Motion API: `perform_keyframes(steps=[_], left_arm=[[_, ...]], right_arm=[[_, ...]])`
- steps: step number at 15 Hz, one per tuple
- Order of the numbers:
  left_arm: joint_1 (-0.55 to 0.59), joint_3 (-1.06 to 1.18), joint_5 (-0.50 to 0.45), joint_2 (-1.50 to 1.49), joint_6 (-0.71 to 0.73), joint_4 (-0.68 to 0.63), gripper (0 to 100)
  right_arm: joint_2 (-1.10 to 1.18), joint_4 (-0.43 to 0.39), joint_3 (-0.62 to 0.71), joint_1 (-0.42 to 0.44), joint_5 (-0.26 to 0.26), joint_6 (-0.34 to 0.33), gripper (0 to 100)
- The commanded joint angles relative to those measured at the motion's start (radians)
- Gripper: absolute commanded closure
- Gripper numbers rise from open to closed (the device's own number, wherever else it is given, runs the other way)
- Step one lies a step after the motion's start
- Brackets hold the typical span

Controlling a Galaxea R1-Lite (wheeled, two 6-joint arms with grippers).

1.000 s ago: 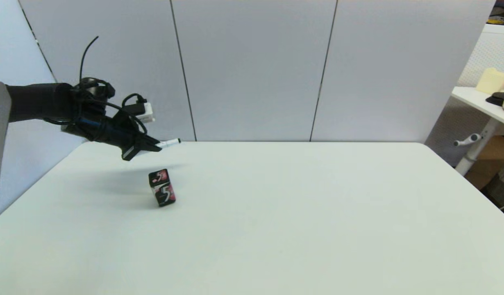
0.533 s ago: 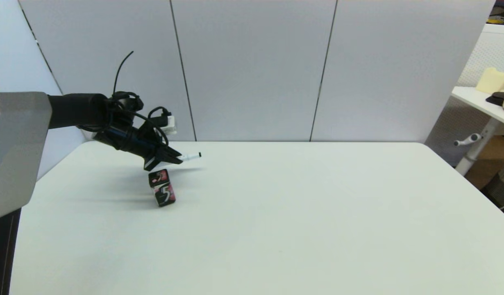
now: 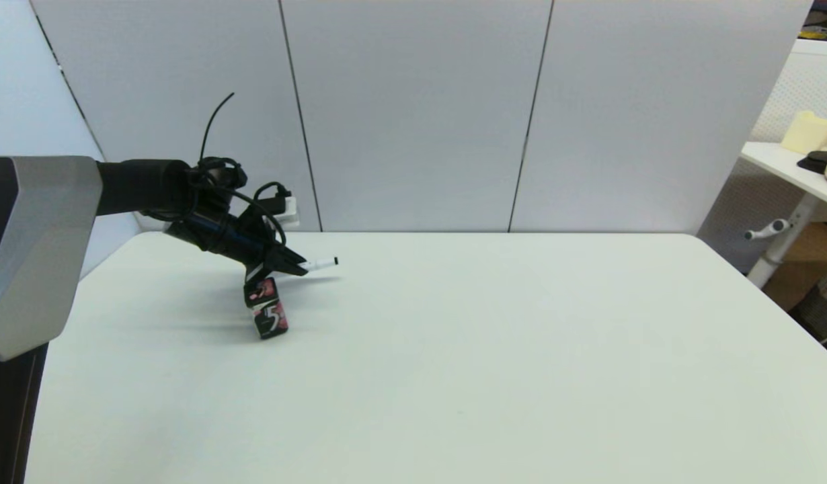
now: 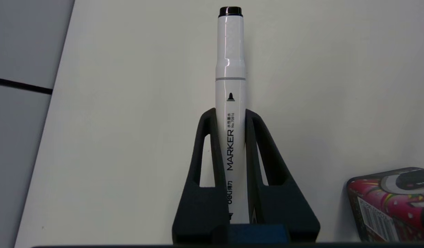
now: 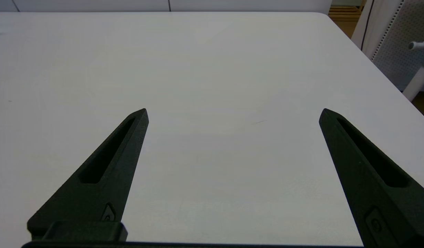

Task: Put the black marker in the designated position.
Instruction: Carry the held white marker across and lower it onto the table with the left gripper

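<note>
My left gripper (image 3: 296, 267) is shut on the black marker (image 3: 321, 263), a white barrel with a black tip that sticks out rightward past the fingers. It hovers just behind the designated position (image 3: 267, 308), a small upright black box with pink patches and a white "5". In the left wrist view the marker (image 4: 230, 86) runs between the gripper's (image 4: 230, 115) two fingers, and the box (image 4: 393, 206) shows at the corner beside them. My right gripper (image 5: 232, 113) is open over bare table, out of the head view.
The white table (image 3: 487, 349) stretches wide to the right of the box. Grey wall panels (image 3: 413, 114) stand behind it. A side table (image 3: 800, 175) with small items is at the far right, off the work surface.
My left arm has carried the marker rightward and downward, from left of and behind the box to just behind it. The box has stayed put.
</note>
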Motion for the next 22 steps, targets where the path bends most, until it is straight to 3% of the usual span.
perform_keyframes(steps=[1, 22], left_arm=[[0.0, 0.001, -0.003, 0.005, 0.011, 0.04, 100], [0.005, 0.0, -0.001, 0.0, 0.008, 0.045, 100]], right_arm=[[0.001, -0.001, 0.0, 0.0, 0.001, 0.0, 0], [0.001, -0.001, 0.0, 0.0, 0.001, 0.0, 0]])
